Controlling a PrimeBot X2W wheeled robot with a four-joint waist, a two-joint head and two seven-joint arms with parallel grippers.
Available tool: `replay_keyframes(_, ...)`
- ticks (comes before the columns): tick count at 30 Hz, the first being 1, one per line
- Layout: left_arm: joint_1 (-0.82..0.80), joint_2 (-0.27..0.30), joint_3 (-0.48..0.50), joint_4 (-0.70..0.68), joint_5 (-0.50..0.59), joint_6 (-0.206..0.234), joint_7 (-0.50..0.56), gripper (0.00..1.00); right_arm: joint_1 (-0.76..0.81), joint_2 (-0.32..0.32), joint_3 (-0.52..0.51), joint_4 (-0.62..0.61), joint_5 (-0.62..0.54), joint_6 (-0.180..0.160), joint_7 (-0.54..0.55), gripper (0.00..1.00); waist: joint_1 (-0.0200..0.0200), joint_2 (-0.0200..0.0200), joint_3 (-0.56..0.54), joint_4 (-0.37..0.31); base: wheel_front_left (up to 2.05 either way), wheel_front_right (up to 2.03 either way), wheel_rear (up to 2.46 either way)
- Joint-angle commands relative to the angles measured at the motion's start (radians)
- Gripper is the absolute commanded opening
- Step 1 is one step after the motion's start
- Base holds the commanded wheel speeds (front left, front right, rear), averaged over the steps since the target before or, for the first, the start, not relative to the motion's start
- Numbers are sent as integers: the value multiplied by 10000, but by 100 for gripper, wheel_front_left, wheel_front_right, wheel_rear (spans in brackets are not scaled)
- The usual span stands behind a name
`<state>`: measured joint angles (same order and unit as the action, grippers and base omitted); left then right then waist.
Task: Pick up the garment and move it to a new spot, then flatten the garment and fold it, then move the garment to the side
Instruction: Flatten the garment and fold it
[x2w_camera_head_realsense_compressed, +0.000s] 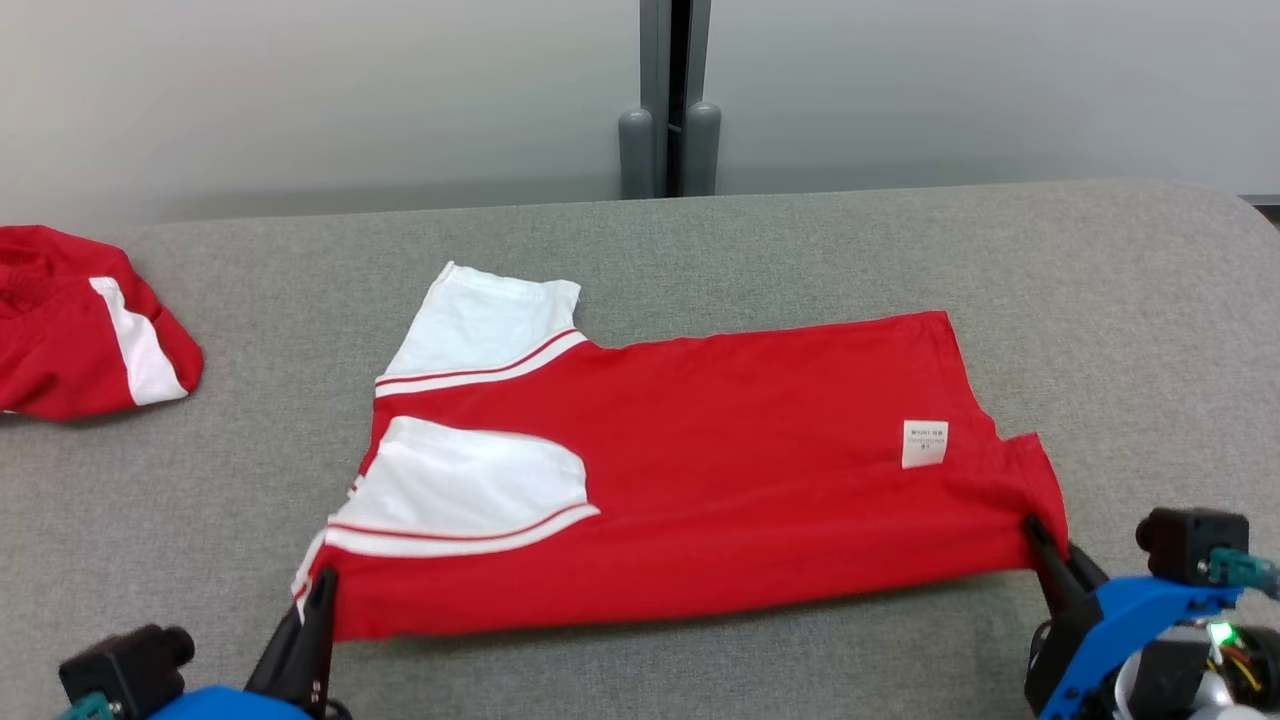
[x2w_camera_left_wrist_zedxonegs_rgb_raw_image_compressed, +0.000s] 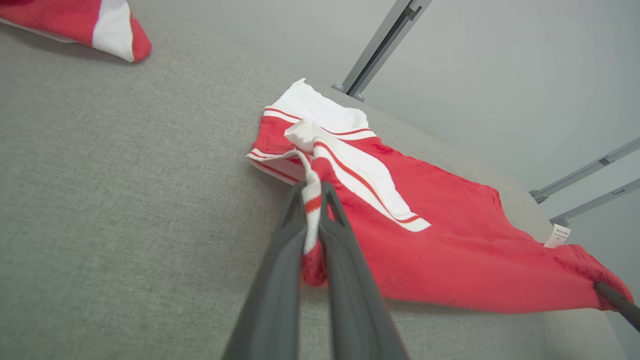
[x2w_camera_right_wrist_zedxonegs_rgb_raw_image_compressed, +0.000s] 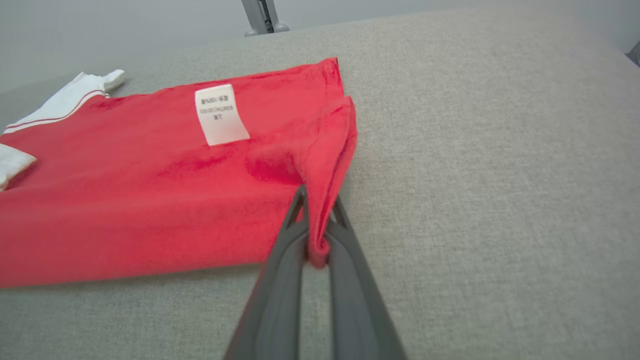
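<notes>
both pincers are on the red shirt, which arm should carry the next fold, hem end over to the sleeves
Right, probably. The right pincer is shut on the near hem corner of the red shirt, near the care label. The left pincer grips the sleeve-end corner, better as anchor.

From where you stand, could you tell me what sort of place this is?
Probably a lab or test cell for cloth folding, not a home: a wide grey fabric-covered table, plain pale partition panels joined by a grey metal post, and a second red-and-white garment lying at the left.
</notes>
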<state>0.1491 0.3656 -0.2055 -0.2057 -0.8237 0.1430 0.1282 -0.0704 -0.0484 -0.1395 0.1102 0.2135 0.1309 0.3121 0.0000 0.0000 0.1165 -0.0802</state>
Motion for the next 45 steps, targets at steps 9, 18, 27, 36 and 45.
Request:
replay_keyframes(9, 1379, -216, -116, 927, -490, 170, 199, 0, 1593, -34, 307, -238, 411, -1, 200, 0, 0, 0, 25, -62, 0, 0, 0)
replay_keyframes(18, 1196, -93, -96, 1949, -523, -27, 132, 95, 1503, -36, 460, 715, 258, -2, -271, 84, 0, 0, -66, -164, 0, 0, 0)
replay_keyframes(27, 154, 764, -113, 955, 144, -227, 342, 100, 1282, -31, 241, 102, 219, -1, -462, 100, 0, 0, 67, -228, 0, 0, 0)
replay_keyframes(36, -4145, 2751, -255, 88, 1251, -701, 2619, 100, -245, -29, 597, -1134, -615, -1, 313, 100, 0, 0, 820, -517, 0, 0, 0)
replay_keyframes(45, -8111, 3452, -1437, 2299, 2027, -1806, 5120, 100, -2298, -245, 2314, -1213, -892, -1, 814, 100, 0, 0, 2410, -1467, 0, 0, 0)
